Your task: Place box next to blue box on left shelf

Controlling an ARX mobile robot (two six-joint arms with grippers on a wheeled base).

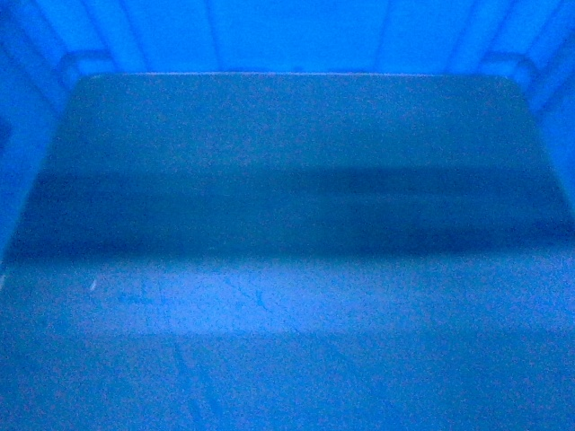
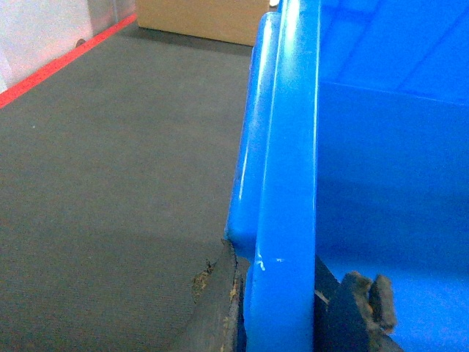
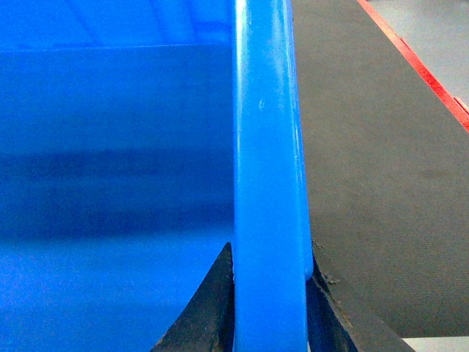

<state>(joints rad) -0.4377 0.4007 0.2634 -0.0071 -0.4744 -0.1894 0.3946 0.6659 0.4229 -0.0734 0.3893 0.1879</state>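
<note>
The blue crate point(image 1: 287, 224) fills the head view from edge to edge, its inside floor and the foot of its far wall the only things seen there, which suggests it is carried high and close in front of the robot. It hangs between the two arms, clear of the dark carpeted floor point(image 2: 110, 183) that shows beneath it in both wrist views.

The left gripper point(image 2: 282, 308) is clenched on the crate's left rim lip point(image 2: 289, 147): one worn dark finger lies against the outer wall, the other sits inside the crate. The right gripper point(image 3: 267, 308) clamps the right rim lip point(image 3: 267, 147) in the same way, a finger on either side of the thick edge. Pinching opposite rims probably keeps the wide crate level and stops it from swinging.

Beyond the crate, a red floor line point(image 2: 58, 62) runs along the carpet on the left, and a similar red stripe point(image 3: 418, 62) on the right. A brown cardboard-like surface point(image 2: 198, 18) stands at the far end; what it is cannot be told for certain. Neither the shelf nor the other blue box appears in any view, so the placing is not yet done.
</note>
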